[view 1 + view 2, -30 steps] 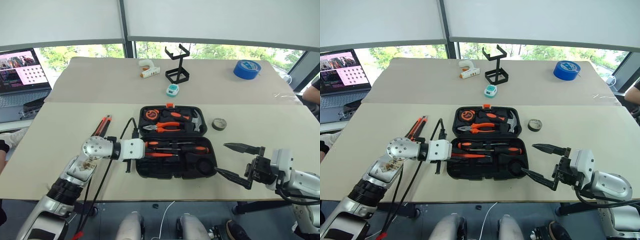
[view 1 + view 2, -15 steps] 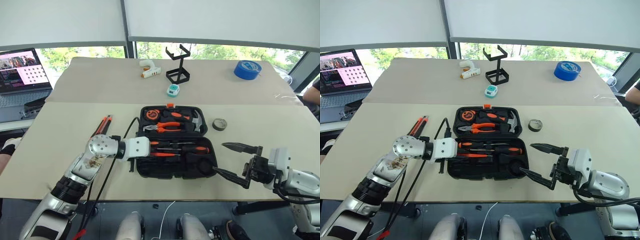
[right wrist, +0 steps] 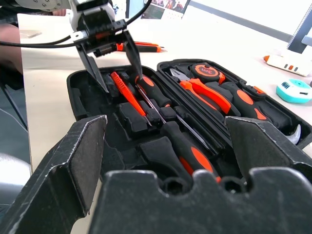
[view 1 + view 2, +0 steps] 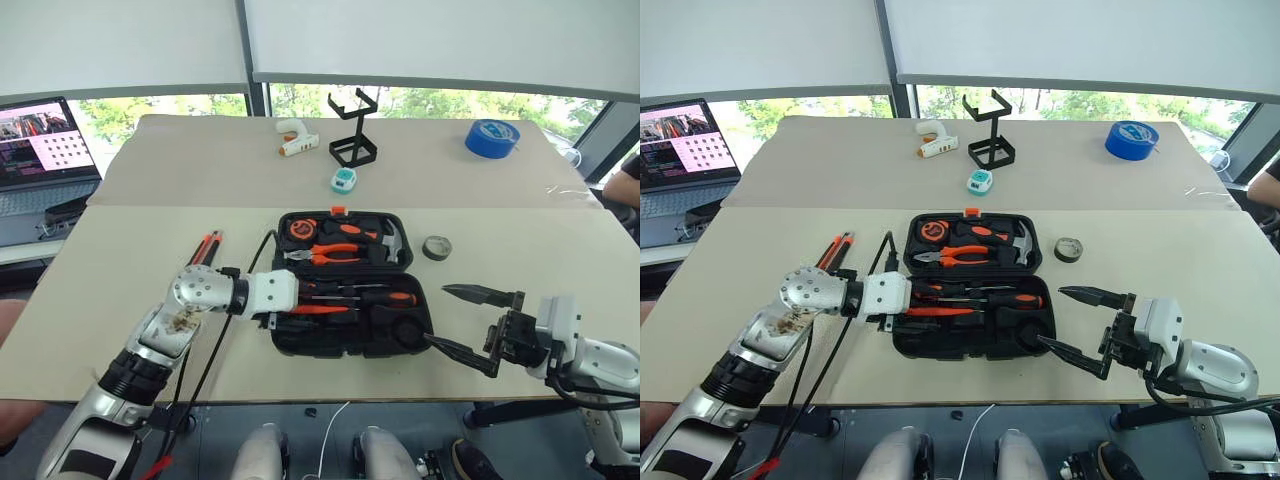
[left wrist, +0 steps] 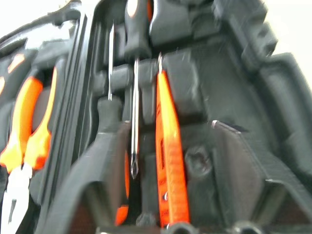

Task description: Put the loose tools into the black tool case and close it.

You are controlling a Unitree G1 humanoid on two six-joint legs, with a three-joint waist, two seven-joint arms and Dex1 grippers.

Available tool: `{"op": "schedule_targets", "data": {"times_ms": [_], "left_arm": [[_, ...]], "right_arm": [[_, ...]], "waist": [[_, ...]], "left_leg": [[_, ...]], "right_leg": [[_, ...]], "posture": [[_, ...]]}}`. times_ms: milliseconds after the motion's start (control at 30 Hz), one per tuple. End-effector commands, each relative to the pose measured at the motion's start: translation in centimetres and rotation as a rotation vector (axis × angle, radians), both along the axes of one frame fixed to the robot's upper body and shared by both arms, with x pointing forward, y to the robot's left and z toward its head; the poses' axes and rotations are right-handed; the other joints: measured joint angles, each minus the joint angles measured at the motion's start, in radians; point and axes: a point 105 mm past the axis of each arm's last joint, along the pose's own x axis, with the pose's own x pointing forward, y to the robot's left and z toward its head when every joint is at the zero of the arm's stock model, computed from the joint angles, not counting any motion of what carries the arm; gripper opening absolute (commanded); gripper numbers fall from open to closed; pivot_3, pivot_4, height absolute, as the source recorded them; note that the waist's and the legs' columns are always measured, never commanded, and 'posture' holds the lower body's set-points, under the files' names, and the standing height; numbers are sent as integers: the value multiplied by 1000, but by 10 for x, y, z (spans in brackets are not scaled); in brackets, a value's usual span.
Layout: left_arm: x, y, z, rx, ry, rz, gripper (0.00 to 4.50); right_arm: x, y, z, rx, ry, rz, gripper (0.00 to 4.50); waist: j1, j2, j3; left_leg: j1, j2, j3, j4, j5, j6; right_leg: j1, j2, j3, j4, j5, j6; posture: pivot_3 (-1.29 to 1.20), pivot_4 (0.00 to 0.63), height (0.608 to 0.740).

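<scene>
A: Where is the rounded black plastic clamshell tool case (image 4: 345,285)?

B: Lying open near the front of the beige worktop (image 4: 120,260). Two black-and-orange-handled screwdrivers (image 4: 375,296) and a slim all-orange tester pen (image 3: 126,91) sit in the moulded slots of its near half.

A: And the left pincer (image 3: 113,58)?

B: It hangs over the left end of that near half, just above the tester pen. Its two black fingers (image 3: 132,51) stand apart with nothing between them.

A: The right pincer (image 4: 462,320)?

B: Spread wide and empty, off the case's right side and clear of it.

A: What lies outside the case?

B: An orange-and-black utility knife (image 4: 203,249) lies on the worktop left of the case. A small dark grey tape roll (image 4: 437,247) sits just right of the lid half.
</scene>
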Motion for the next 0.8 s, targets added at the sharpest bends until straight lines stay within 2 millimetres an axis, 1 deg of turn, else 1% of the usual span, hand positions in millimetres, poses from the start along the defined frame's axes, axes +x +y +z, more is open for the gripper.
{"op": "schedule_targets", "data": {"times_ms": [33, 67, 100, 133, 167, 200, 267, 333, 400, 500, 600, 800], "left_arm": [[1, 8, 27, -111, 41, 11, 2923], [5, 11, 26, -123, 54, 39, 2923], [8, 12, 25, -130, 61, 58, 2394], [12, 13, 23, -138, 66, 84, 2209], [15, 13, 21, -143, 69, 100, 1865], [13, 10, 16, -138, 90, 87, 1384], [13, 5, 9, -144, 114, 89, 805], [15, 0, 1, -143, 112, 109, 76], [16, -2, -6, -131, 103, 119, 32], [9, -6, -19, -106, 145, 102, 32], [10, -5, -30, -78, 166, 138, 32], [7, -5, -41, -53, 206, 162, 32]], "right_arm": [[3, 1, 6, 3, -30, 5, 4500], [4, 2, 5, 3, -31, 7, 4500], [4, 2, 5, 4, -31, 7, 4500], [4, 3, 5, 5, -32, 9, 4500], [5, 3, 5, 7, -32, 9, 4500], [5, 3, 5, 7, -32, 10, 4500], [5, 4, 5, 10, -32, 11, 4500], [5, 5, 5, 13, -32, 11, 4500], [4, 5, 4, 14, -31, 12, 4500], [4, 5, 5, 16, -34, 2, 4500], [5, 5, 5, 19, -38, -8, 4500], [4, 6, 4, 26, -38, -13, 4500]], "waist": [[0, 0, 0], [0, 0, 0], [0, 0, 0], [0, 0, 0], [1, 0, 0], [1, 0, 0], [1, 0, 0], [2, 0, 0], [2, 0, 0], [-1, 0, 0], [-1, 0, 0], [1, 0, 0]], "left_leg": [[0, 0, 0, 0, 0, 0], [0, 0, 0, 0, 0, 0], [0, 0, 0, 0, 0, 0], [1, 0, 0, 0, 0, 0], [1, 0, 0, 0, 0, 0], [1, 0, 0, 0, 0, 0], [0, -1, 0, 0, 0, 0], [0, -1, 0, 1, 0, 0], [0, -1, 0, 1, 0, 0], [0, -1, 0, 0, 0, 0], [0, 0, 0, 0, 0, 0], [1, -1, 0, 0, 0, 0]], "right_leg": [[0, 0, 0, 0, 0, 0], [0, 0, 0, 0, 0, 0], [0, 0, 0, 0, 0, 0], [0, 0, 0, 0, 0, 0], [0, 0, 0, 0, 0, 0], [0, 0, 0, 0, 0, 0], [0, 0, 0, 0, 0, 0], [0, 0, 0, 0, 0, 0], [0, 0, 0, 0, 0, 0], [0, 0, 0, 0, 0, 0], [0, 1, 1, 0, 0, 0], [1, 0, 0, 0, 0, 0]], "posture": [[0, 150, 740], [0, 150, 740], [0, 150, 740], [0, 150, 740], [0, 150, 740], [0, 150, 740], [0, 150, 740], [0, 150, 740], [0, 150, 740], [0, 150, 740], [0, 150, 740], [0, 150, 740]]}}
